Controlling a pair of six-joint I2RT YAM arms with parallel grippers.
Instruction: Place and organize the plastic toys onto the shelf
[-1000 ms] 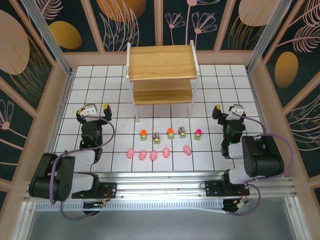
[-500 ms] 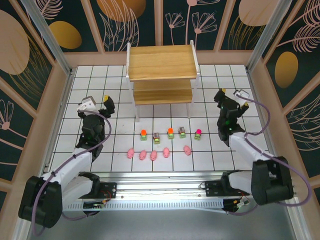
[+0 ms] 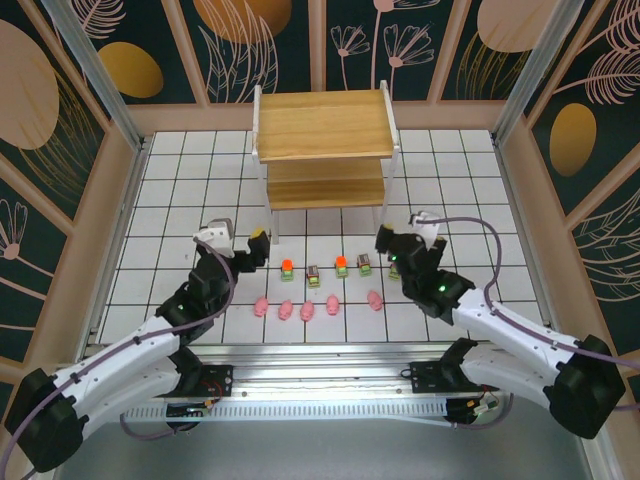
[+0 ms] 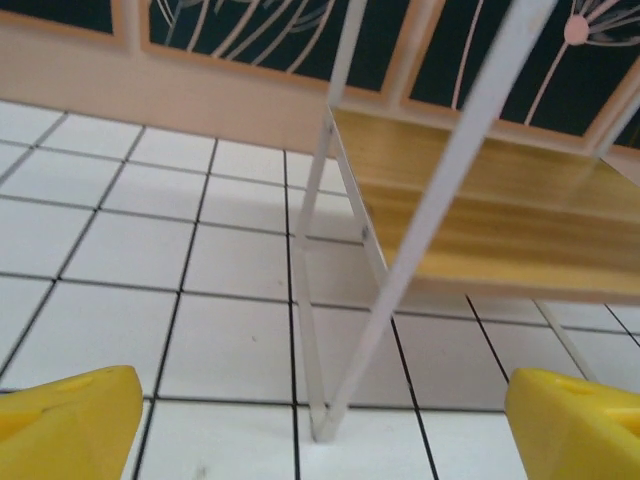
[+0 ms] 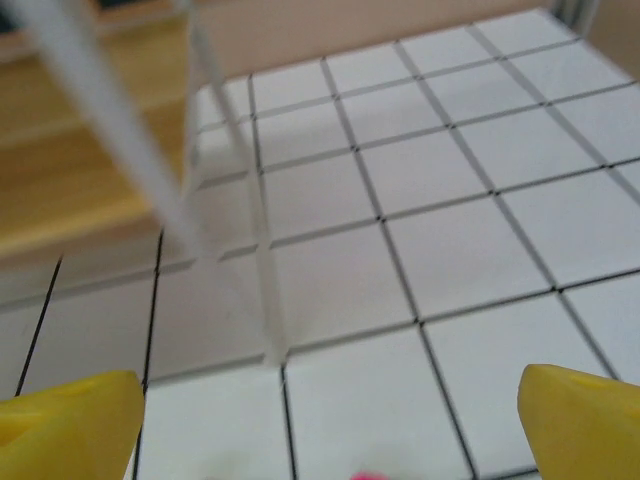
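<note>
Left claw [image 3: 243, 247] hangs released, its yellow fingertips [image 4: 62, 420] spread wide over white tile, facing a thin white front leg of the shelf [image 3: 320, 125]. Right claw [image 3: 398, 248] is likewise spread open, low beside the shelf's other front leg. Between the two arms the plastic toys lie on the tiled bench [image 3: 170, 200], just in front of the shelf: a row of five pink pigs [image 3: 307, 311] and, behind it, a row of little vehicles [image 3: 341, 266]. The rightmost vehicle is largely hidden beneath the right claw. The right wrist view cuts off a magenta sliver [image 5: 368, 478] at its lower edge, and the shelf looks blurred there.
</note>
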